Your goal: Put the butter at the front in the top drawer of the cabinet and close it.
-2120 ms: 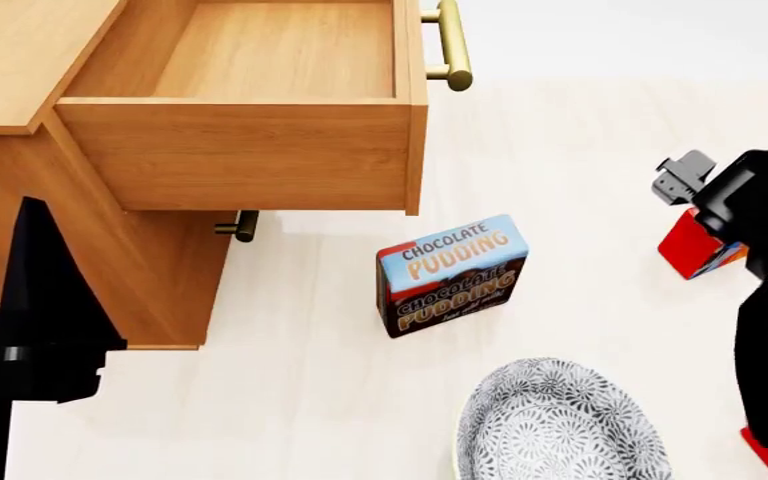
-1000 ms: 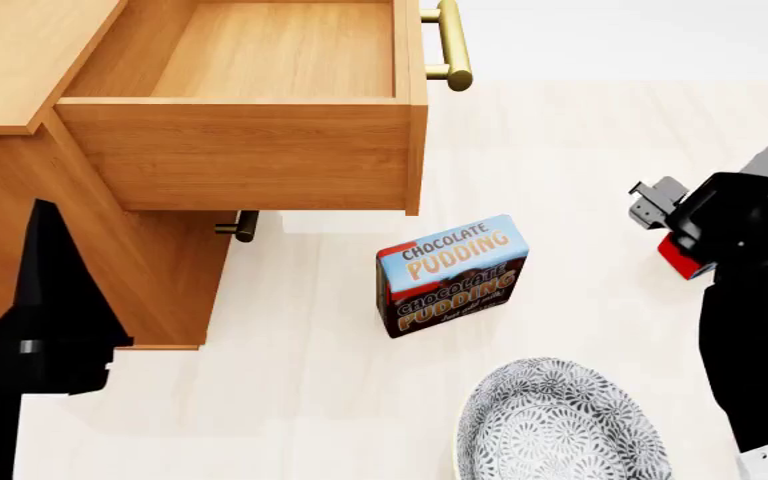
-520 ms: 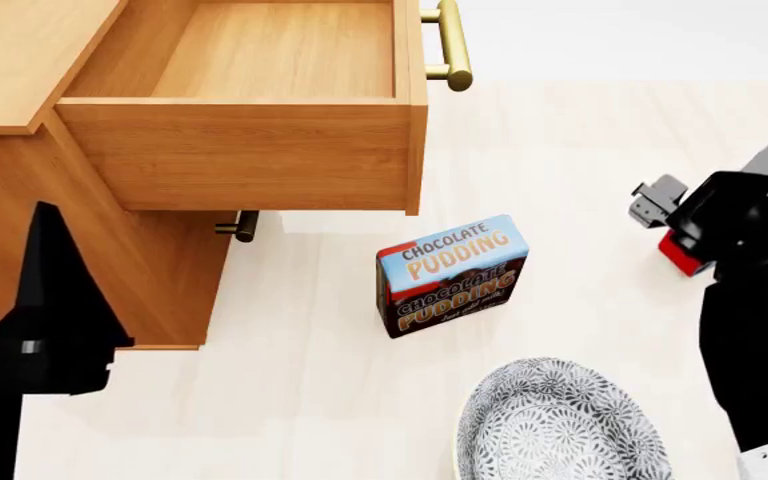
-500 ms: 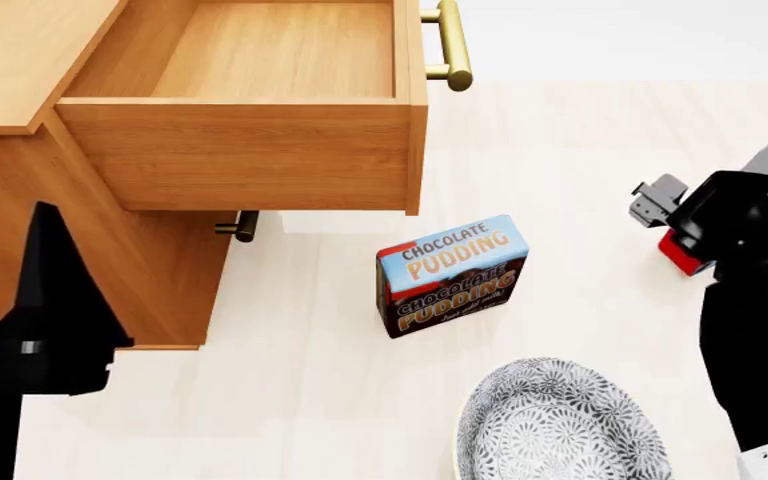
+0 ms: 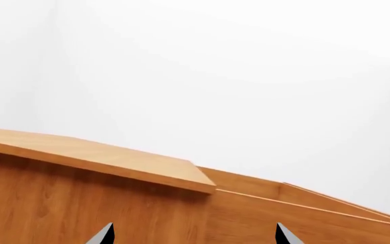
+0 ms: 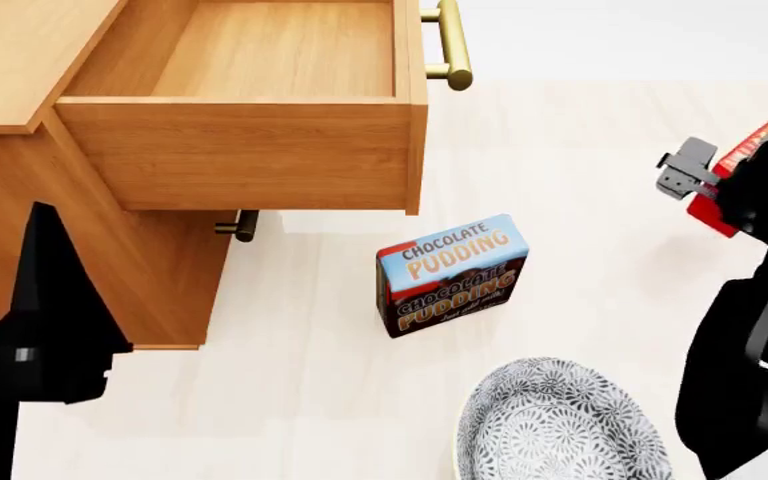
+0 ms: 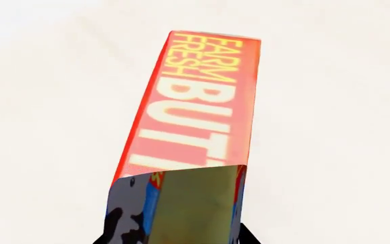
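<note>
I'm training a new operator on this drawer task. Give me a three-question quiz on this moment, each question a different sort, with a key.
1. True or false: the top drawer of the cabinet stands open and has nothing in it.
2. Which box does the right gripper hold? A) the chocolate pudding box B) the butter box C) neither
3. Fill in: the patterned bowl sits on the floor nearer the robot than the ____ box.

Key
1. True. Its visible inside is bare wood.
2. B. The right wrist view shows the red box, reading FARM FRESH, gripped at its near end.
3. pudding
</note>
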{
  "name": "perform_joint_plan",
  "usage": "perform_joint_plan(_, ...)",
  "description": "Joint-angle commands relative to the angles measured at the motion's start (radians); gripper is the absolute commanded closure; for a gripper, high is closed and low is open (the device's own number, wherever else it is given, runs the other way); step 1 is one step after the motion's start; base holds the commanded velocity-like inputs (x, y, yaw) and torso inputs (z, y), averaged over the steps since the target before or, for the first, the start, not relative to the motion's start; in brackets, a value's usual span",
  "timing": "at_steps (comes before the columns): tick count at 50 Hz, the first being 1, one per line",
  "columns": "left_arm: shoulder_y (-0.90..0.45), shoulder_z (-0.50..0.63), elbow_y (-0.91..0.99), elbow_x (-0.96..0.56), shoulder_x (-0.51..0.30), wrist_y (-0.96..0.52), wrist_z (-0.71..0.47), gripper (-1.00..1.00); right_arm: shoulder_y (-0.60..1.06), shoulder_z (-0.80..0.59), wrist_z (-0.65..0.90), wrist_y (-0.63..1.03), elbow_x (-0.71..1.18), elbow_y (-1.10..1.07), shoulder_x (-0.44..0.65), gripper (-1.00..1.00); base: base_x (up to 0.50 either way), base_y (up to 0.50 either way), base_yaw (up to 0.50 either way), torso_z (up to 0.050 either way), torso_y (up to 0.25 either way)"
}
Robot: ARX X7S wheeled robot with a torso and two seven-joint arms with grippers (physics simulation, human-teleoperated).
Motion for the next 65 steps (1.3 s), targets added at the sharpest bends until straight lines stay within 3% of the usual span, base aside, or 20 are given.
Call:
perform_joint_plan(1, 0.003, -0.005, 0.018, 0.004, -0.001, -0.010, 0.004, -1.00, -0.077, -0.126, -0.132, 0.354, -0.018, -0.503, 0.002, 1.00, 0.00, 0.00, 0.00, 0.000, 0.000)
perform_joint_plan(9, 0.005, -0.009, 0.027, 0.006, 0.001, -0.018, 0.004, -1.00, -0.059, -0.176, -0.166, 0.472, -0.004, -0.643, 0.022, 1.00, 0.00, 0.00, 0.00, 0.000, 0.002)
perform_joint_plan(22, 0.016, -0.013, 0.026, 0.001, -0.007, 0.000, 0.008, -1.00, -0.023, -0.194, -0.199, 0.491, -0.025, -0.647, 0.014, 1.00, 0.00, 0.00, 0.00, 0.000, 0.087)
perform_joint_plan(35, 0.026, -0.019, 0.022, 0.006, -0.004, 0.004, 0.008, -1.00, 0.003, -0.196, -0.484, 0.490, -0.378, -0.640, -0.056, 1.00, 0.00, 0.00, 0.00, 0.000, 0.250)
perform_joint_plan(50, 0.035, -0.025, 0.014, 0.000, -0.002, 0.009, 0.012, -1.00, -0.002, -0.190, -0.558, 0.489, -0.449, -0.646, -0.073, 1.00, 0.00, 0.00, 0.00, 0.000, 0.250)
perform_joint_plan(54, 0.034, -0.026, 0.014, -0.005, 0.001, 0.006, 0.016, -1.00, -0.015, -0.184, -0.672, 0.491, -0.566, -0.665, -0.093, 1.00, 0.00, 0.00, 0.00, 0.000, 0.250)
perform_joint_plan(65, 0.037, -0.031, 0.023, -0.004, 0.003, -0.006, 0.017, -1.00, -0.053, -0.202, -1.242, 0.489, -1.134, -0.741, -0.176, 1.00, 0.00, 0.00, 0.00, 0.000, 0.250)
